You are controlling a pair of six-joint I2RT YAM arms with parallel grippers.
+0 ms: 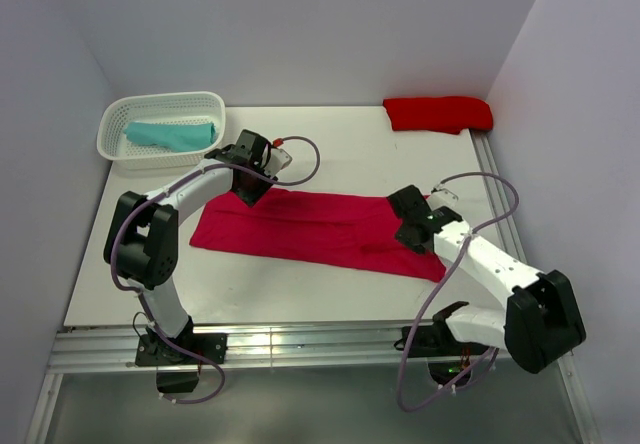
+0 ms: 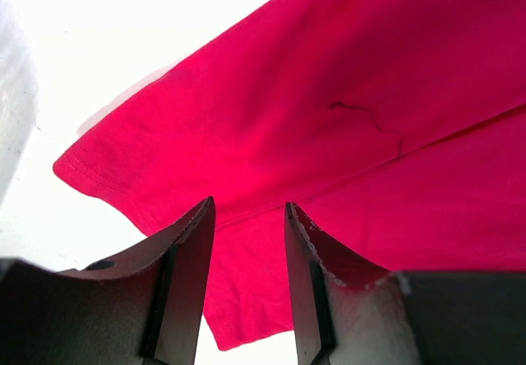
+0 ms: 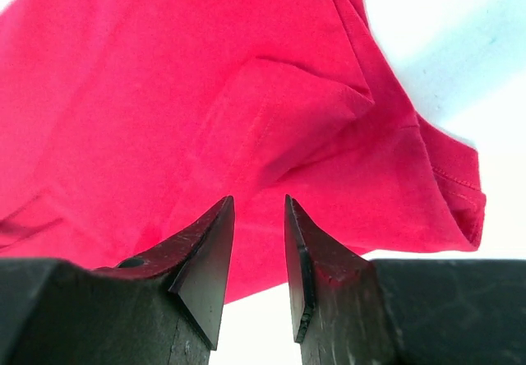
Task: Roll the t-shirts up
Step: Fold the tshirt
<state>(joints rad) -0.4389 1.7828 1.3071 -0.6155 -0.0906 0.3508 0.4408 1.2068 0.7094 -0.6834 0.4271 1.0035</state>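
A raspberry-crimson t-shirt [image 1: 320, 229] lies flat on the white table as a long folded strip, running left to right. My left gripper [image 1: 250, 190] hovers over its far left corner. In the left wrist view the left gripper [image 2: 249, 210] stands open and the crimson cloth [image 2: 329, 135] lies beyond the tips with nothing between them. My right gripper [image 1: 410, 226] is over the strip's right end. In the right wrist view the right gripper [image 3: 259, 202] is open, narrower, above the creased crimson cloth [image 3: 164, 94]. A scarlet t-shirt [image 1: 438, 114] lies bundled at the back right. A teal t-shirt [image 1: 170, 136] lies rolled in the basket.
A white lattice basket [image 1: 112, 124] stands at the back left of the table [image 1: 340, 154]. Grey walls close in the back and both sides. A metal rail [image 1: 300, 349] runs along the near edge by the arm bases.
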